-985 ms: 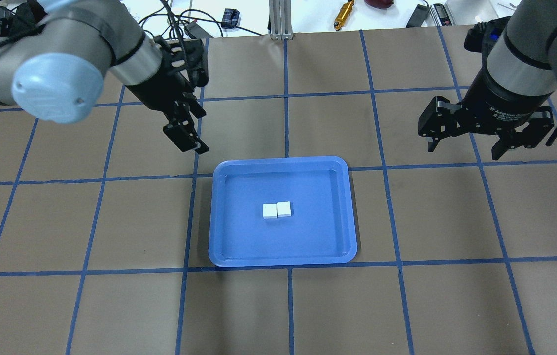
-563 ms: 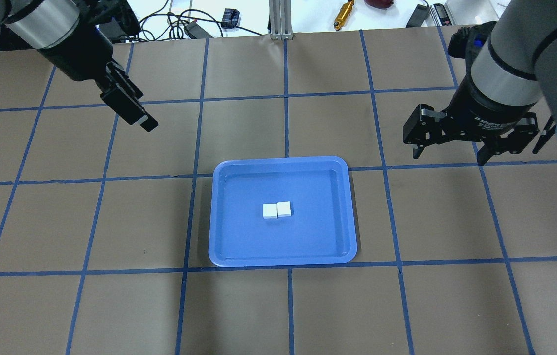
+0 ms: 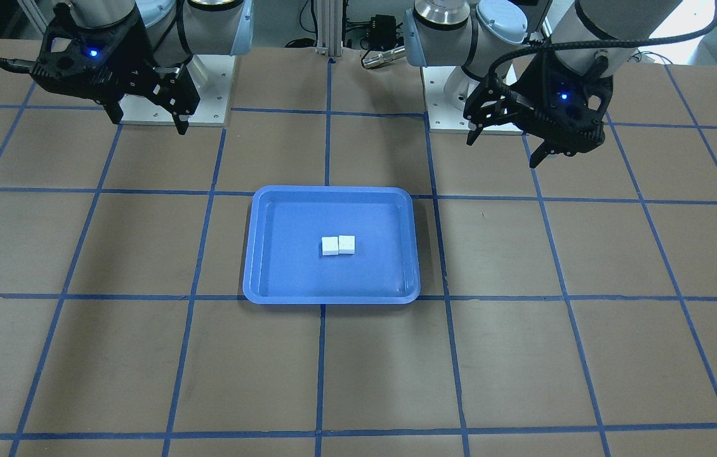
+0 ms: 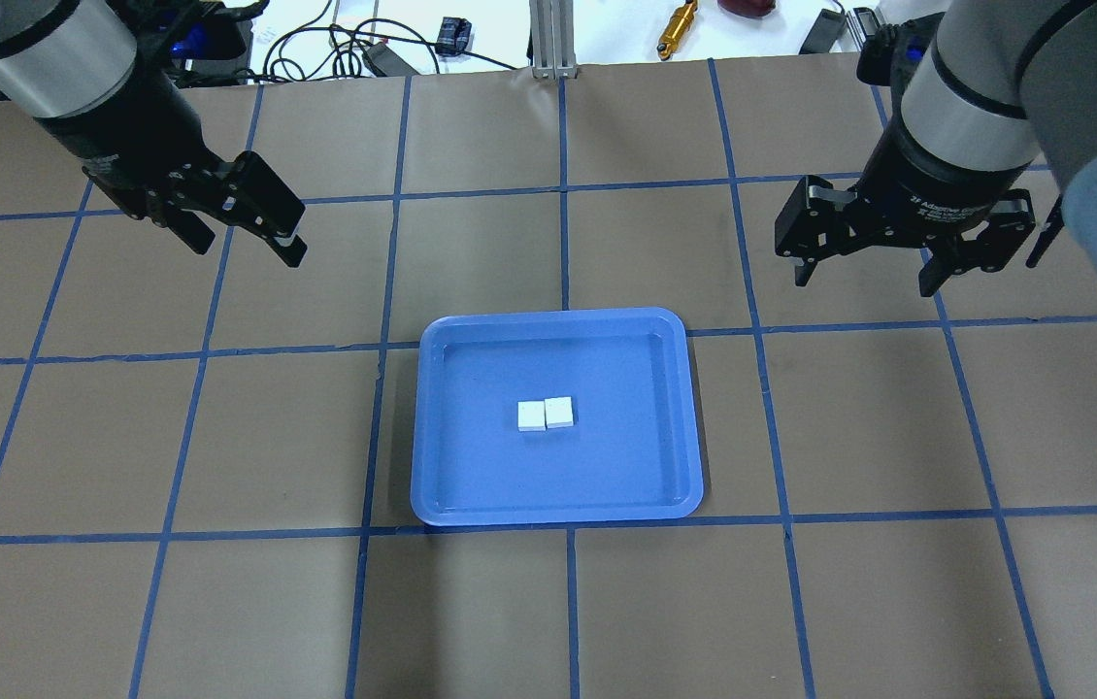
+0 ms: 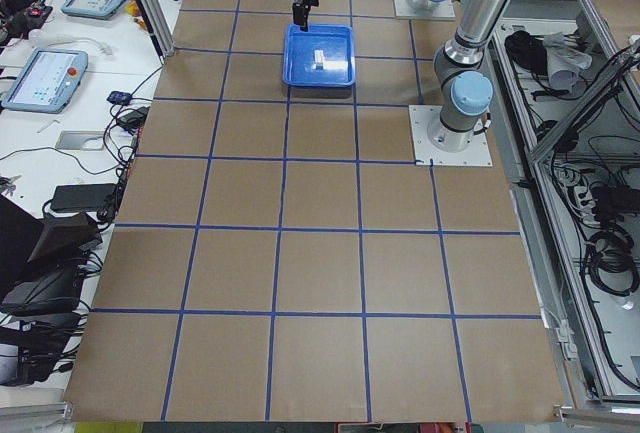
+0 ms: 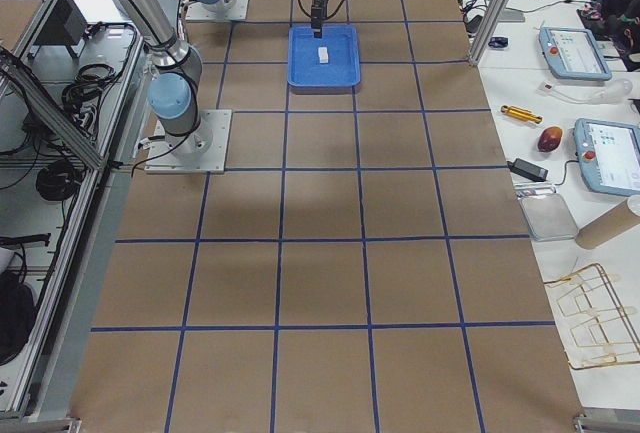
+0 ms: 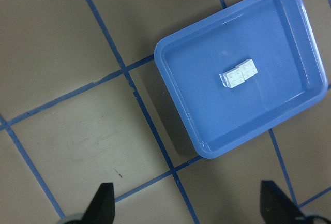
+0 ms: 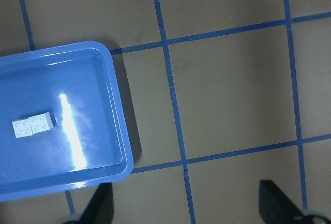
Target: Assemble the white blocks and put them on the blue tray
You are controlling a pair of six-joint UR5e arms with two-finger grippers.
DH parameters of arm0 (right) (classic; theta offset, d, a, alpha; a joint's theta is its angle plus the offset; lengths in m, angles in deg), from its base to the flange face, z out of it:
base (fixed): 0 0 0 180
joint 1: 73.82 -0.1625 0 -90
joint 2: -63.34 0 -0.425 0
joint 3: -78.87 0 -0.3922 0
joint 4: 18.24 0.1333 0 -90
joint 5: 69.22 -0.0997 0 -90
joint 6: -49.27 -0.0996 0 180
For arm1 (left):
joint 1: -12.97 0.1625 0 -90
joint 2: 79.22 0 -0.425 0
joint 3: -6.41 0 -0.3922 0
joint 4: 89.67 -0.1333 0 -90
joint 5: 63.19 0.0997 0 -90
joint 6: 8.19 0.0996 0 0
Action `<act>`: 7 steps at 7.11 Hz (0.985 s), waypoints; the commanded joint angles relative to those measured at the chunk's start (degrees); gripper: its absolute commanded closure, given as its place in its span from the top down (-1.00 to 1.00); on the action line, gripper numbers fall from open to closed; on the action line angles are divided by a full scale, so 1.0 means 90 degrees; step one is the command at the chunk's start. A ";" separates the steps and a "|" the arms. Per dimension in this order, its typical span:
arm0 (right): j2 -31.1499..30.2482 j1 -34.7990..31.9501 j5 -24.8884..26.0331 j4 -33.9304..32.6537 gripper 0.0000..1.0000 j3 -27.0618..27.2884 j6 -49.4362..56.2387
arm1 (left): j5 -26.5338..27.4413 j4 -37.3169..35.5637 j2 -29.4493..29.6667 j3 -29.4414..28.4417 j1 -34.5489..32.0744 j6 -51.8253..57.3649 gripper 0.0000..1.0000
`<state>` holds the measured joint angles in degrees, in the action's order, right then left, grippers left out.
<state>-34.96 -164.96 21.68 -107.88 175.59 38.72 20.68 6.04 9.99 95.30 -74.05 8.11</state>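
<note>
Just now the left gripper [image 4: 240, 241] has drawn away from the blue tray [image 4: 607, 466]. A second ago it hung close to the tray's far left corner. Now it stands well apart from that corner, further out to the left, and it is turned so that both its fingers show. The right gripper [image 4: 862, 280] has come a little nearer to the tray's far right corner. Both pincers are spread wide and hold nothing; in each wrist view the two fingertips stand far apart, with only the table [image 4: 218, 437] and the tray between them.

The white blocks [image 4: 546, 414] have not moved in this time. They lie near the middle of the tray, well inside its rim. They touch each other side by side with the studs upward, and no gripper is near them.

My judgement is that the placing is done and the left arm has drawn back, so the task is at its end or very close to it. Whether the blocks are really locked together I cannot tell; they are not stacked.

Counted: two white blocks, one blue tray, two grippers, both empty.
</note>
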 commanded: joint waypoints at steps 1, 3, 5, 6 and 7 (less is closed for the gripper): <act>0.0023 0.0077 -0.0458 0.0028 1.00 -0.0131 0.0001 | 0.0727 -0.1504 0.0020 0.0705 -0.0756 -0.1688 1.00; 0.0023 0.0078 -0.0384 0.0067 1.00 -0.0122 0.0011 | 0.1043 -0.1767 -0.0068 0.0807 -0.0898 -0.1762 1.00; 0.0023 0.0078 -0.0364 0.0067 1.00 -0.0092 0.0020 | 0.0810 -0.1525 -0.0010 0.0438 -0.0829 -0.1742 1.00; 0.0023 0.0078 -0.0209 0.0076 1.00 -0.0083 0.0020 | 0.0383 -0.0662 0.0078 0.0059 -0.0597 -0.1753 1.00; 0.0014 0.0078 -0.0169 0.0086 1.00 -0.0073 0.0020 | 0.0378 -0.0625 0.0098 0.0045 -0.0556 -0.1753 1.00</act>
<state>-34.76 -164.26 19.44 -107.19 174.81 38.90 25.51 -2.46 10.44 97.14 -80.01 -7.59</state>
